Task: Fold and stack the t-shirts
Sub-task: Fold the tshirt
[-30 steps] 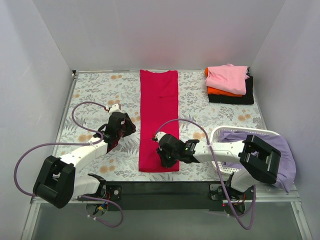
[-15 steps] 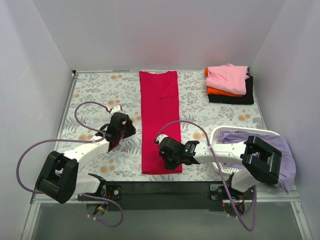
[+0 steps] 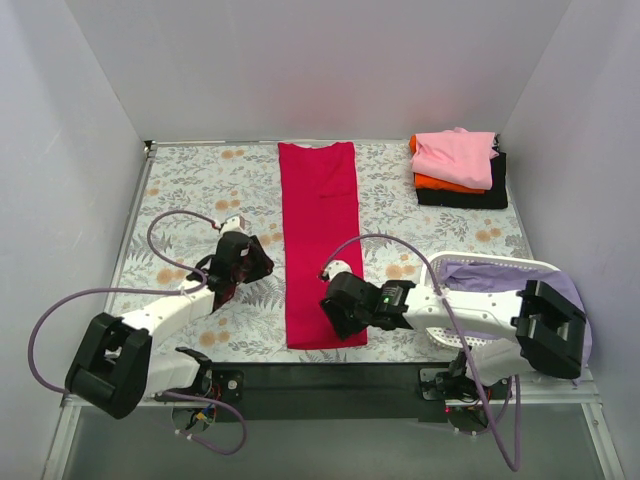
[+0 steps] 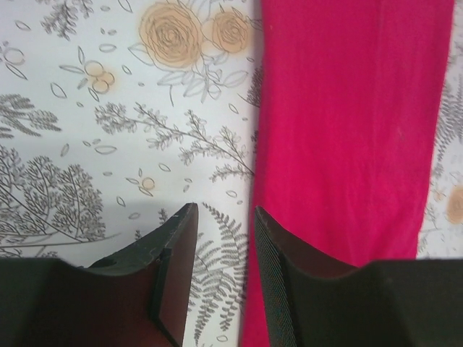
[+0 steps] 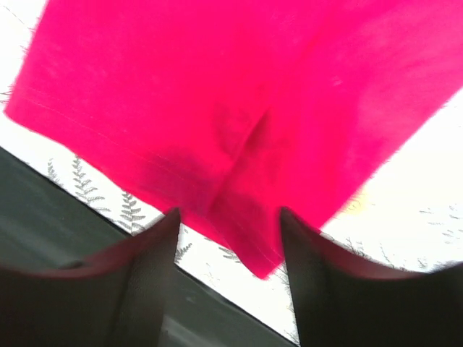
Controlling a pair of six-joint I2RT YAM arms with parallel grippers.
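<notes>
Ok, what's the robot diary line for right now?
red shirt: long folded strip, flat on table | left gripper: open, by its left edge | right gripper: open over its near end | stack: far right

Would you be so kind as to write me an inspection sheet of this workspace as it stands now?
Surface: floral table, flat, no wrinkles seen.
Job's things: red t-shirt folded into a long strip down the centre; pink t-shirt on orange t-shirt on black t-shirt, stacked at the far right; lavender t-shirt unfolded in the basket.
Clutter: white mesh basket at the near right.
Grippers: left gripper open, empty, beside the red shirt's left edge; right gripper open over its near end.
Cables: purple cables loop off both arms.
Surroundings: white walls on three sides.
</notes>
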